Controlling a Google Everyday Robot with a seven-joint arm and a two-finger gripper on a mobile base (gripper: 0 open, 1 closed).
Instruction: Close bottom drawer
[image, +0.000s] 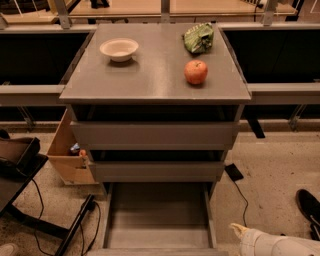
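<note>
The bottom drawer (157, 217) of the grey cabinet stands pulled out toward me, showing its shallow plain grey tray. Its front lies at the bottom edge of the camera view. The two wider drawers (155, 135) above it sit slightly out from the cabinet. My gripper (241, 230) is at the bottom right, low and just to the right of the open drawer's right side, apart from it. Only its yellowish tip and the white arm cover (275, 244) show.
On the cabinet top (150, 75) are a white bowl (119, 49), a red apple (196, 71) and a green bag (198, 38). A cardboard box (67, 155) stands at the left. Cables and a black stand (75, 227) lie on the floor; a black shoe (309, 205) is at the right.
</note>
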